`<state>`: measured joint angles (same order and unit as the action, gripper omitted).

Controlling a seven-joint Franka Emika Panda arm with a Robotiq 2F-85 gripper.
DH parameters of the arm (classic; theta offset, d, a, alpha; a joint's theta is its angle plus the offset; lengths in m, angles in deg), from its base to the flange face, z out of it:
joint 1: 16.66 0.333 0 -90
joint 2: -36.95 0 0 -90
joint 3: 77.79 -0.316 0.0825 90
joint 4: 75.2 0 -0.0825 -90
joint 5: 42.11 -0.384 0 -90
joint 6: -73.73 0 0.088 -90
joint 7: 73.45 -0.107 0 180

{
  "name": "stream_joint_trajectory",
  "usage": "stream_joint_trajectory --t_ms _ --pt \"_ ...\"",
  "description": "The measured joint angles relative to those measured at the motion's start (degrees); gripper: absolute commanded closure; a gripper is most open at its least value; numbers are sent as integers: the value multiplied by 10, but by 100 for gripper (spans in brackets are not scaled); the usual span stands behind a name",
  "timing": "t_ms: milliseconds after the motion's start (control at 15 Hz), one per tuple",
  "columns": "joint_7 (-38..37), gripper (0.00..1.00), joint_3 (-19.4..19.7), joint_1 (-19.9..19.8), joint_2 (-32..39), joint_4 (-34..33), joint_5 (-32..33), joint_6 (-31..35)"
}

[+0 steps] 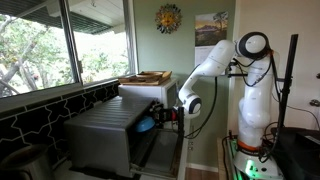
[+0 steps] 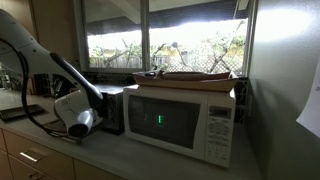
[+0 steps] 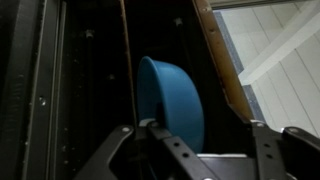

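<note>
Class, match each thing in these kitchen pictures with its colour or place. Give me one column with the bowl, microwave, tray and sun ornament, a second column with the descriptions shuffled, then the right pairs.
Things:
1 bowl
2 microwave
3 tray
4 sun ornament

Descriptions:
A hangs on the wall
B blue
C white
D lies on top of the microwave

Pairs: 1-B; 2-C; 3-D; 4-A
</note>
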<state>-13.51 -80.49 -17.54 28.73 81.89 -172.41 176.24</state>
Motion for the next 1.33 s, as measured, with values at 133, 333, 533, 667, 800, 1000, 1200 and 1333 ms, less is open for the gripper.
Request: stream_joint_trajectory --t_ms 133,333,533,667,800,1000,1200,1333 --pt "-7 0 -3 2 0 0 0 11" --pt "-14 0 -5 4 -1 -1 -2 16" --pt "-31 0 -5 5 -14 0 -7 17" --pt "-45 0 -6 6 -20 0 -8 23" --pt "-70 0 -10 9 -29 0 -8 43" --pt "-116 0 -22 13 -63 2 -8 107" --pt "-164 0 -44 18 -99 1 -8 192" --pt "-198 0 -59 20 -114 0 -1 237"
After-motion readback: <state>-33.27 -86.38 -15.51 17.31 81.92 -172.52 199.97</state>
